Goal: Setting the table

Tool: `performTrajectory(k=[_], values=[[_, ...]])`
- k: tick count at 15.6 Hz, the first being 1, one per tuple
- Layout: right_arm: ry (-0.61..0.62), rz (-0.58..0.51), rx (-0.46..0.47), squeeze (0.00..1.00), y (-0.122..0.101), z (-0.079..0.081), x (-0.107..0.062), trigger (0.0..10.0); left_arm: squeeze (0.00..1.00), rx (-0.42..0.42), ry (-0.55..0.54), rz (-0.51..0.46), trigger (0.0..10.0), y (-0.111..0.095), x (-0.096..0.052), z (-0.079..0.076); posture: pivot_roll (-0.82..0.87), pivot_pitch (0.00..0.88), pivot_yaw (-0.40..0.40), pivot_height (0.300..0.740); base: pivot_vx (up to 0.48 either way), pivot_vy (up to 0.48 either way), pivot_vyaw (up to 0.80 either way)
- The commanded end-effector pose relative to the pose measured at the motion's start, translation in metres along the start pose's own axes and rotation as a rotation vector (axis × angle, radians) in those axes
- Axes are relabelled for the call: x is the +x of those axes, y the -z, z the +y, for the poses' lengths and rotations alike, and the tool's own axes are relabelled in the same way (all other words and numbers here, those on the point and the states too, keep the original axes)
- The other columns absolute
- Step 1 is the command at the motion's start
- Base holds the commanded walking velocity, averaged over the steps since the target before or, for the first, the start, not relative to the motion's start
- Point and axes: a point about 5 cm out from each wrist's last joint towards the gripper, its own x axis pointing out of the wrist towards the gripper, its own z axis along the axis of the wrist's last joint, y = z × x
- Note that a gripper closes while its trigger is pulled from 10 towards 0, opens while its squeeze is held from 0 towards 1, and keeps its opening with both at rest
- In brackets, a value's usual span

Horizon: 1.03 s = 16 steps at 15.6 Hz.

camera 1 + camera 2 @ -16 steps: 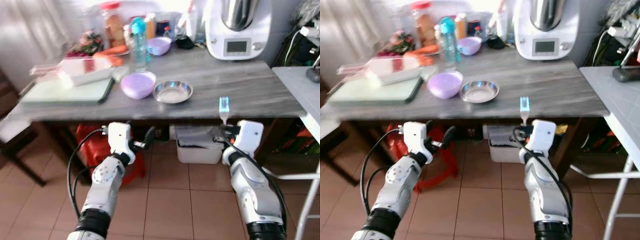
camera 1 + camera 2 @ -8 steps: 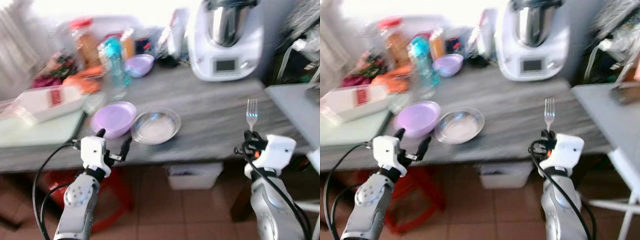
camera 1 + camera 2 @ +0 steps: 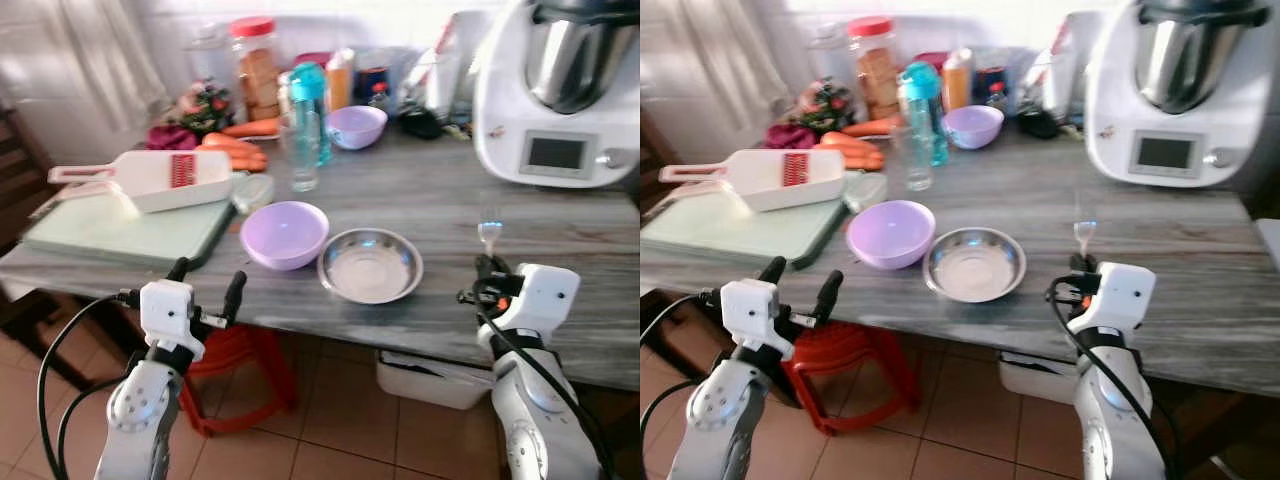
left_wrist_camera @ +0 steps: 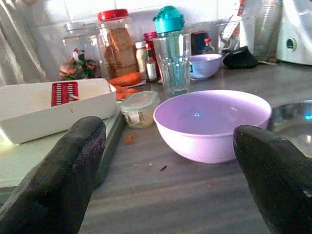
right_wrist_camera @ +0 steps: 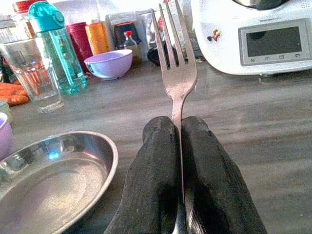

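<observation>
Right gripper [image 5: 178, 146] pinches a slender metal fork [image 5: 178, 73] upright beside a round steel dish [image 3: 370, 265]; left gripper [image 3: 207, 285] spread near a glossy lilac bowl [image 3: 284, 234].

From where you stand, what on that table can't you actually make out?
- Fork handle: hidden between the right tool's fingers in the right wrist view.
- Fork tines in the head views: blurred and too small.
- Mixer top: cut off by the upper edge.
- Jars and bottles at the back: labels too small to read.
- Table right end: cut off by the edge.

Red stool [image 3: 235, 365] under table
</observation>
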Motion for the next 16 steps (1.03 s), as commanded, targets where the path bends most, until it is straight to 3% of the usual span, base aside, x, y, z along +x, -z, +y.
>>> performTrajectory(k=[1, 6, 9, 10, 13, 16], values=[[0.001, 0.007, 0.007, 0.00, -0.001, 0.000, 0.000, 10.0, 0.00, 0.021, 0.033, 0.004, 10.0, -0.002, -0.004, -0.001, 0.05, 0.007, 0.068, 0.740, 0.000, 0.000, 0.00], [-0.040, 0.012, 0.029, 0.00, -0.001, 0.008, 0.007, 10.0, 0.00, 0.008, 0.133, 0.001, 10.0, -0.004, -0.004, -0.007, 0.05, 0.012, 0.062, 0.740, 0.000, 0.000, 0.00], [-0.012, 0.093, 0.085, 0.00, 0.016, 0.003, 0.016, 10.0, 0.00, -0.094, 0.329, 0.022, 10.0, -0.002, -0.008, -0.026, 0.06, 0.014, 0.063, 0.740, 0.000, 0.000, 0.00], [-0.049, 0.098, 0.050, 0.00, 0.017, 0.001, 0.022, 10.0, 0.00, -0.101, 0.412, 0.048, 10.0, -0.001, -0.011, -0.030, 0.06, 0.015, 0.065, 0.740, 0.000, 0.000, 0.00], [-0.005, 0.138, 0.042, 0.00, 0.021, -0.018, 0.035, 10.0, 0.00, -0.068, 0.497, 0.087, 10.0, 0.001, -0.020, -0.023, 0.07, 0.019, 0.074, 0.740, 0.000, 0.000, 0.00], [-0.031, 0.157, 0.064, 0.00, 0.024, -0.012, 0.036, 10.0, 0.00, -0.056, 0.490, 0.091, 10.0, 0.001, -0.019, -0.017, 0.07, 0.018, 0.078, 0.740, 0.000, 0.000, 0.00]])
